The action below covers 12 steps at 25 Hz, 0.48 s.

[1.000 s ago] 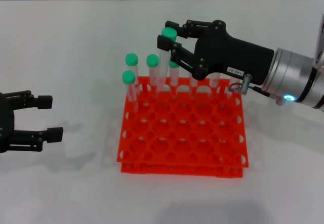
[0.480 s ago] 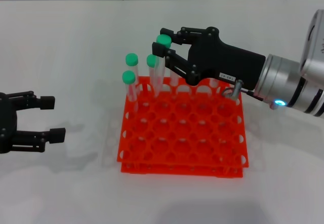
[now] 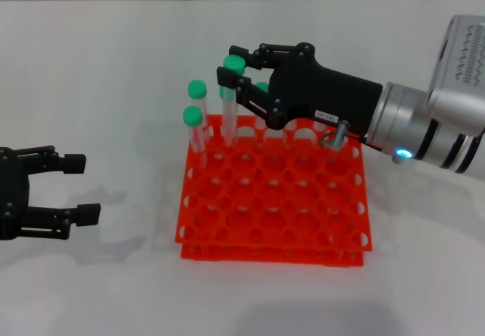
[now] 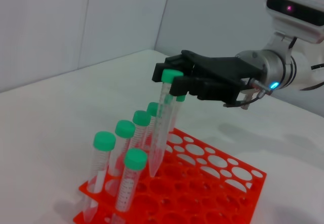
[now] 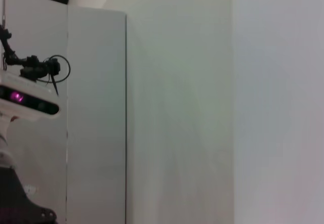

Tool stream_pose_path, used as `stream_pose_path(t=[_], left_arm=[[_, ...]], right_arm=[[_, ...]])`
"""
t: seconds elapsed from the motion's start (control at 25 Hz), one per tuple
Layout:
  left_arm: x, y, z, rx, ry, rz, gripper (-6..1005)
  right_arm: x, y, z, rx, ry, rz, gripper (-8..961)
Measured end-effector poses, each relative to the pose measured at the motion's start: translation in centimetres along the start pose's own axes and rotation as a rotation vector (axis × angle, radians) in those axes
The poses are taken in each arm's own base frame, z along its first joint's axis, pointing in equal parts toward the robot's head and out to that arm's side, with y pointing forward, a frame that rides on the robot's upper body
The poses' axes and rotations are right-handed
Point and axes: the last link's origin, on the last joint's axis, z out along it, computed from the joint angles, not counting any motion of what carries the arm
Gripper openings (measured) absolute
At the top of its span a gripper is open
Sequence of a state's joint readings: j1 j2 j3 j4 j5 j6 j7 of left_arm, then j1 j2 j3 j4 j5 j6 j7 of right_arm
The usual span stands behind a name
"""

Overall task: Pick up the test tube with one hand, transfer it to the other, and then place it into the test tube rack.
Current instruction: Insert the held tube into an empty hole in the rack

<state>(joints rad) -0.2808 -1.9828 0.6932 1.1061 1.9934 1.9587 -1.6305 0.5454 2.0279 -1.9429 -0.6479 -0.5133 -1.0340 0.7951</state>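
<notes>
At the left edge of my head view the left gripper [image 3: 82,188] hangs above the white table [image 3: 106,70], fingers spread wide and empty. Moving right, the test tube rack [image 3: 273,199] fills the centre, with green-capped tubes [image 3: 193,127] standing along its upper-left rows. Above that corner the right gripper [image 3: 235,67], reaching in from the right, pinches the test tube [image 3: 229,97] just under its cap, nearly upright, tip down at the rack's holes.

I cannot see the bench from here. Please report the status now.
Right gripper shut on test tube, tip just above the rack. Left gripper open, idle beside rack. Other tubes stand close by the held one.
</notes>
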Motion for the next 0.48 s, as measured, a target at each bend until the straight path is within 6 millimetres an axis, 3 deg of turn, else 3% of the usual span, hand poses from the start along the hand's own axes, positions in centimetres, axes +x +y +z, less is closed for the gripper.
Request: stream_pose_path(t=[0.48], left_arm=[[0.10,-0.08,0.16,-0.005,-0.009,0.003,881]], right_arm=[[0.46,0.11,0.70,0.016,0.029,-0.023,274]])
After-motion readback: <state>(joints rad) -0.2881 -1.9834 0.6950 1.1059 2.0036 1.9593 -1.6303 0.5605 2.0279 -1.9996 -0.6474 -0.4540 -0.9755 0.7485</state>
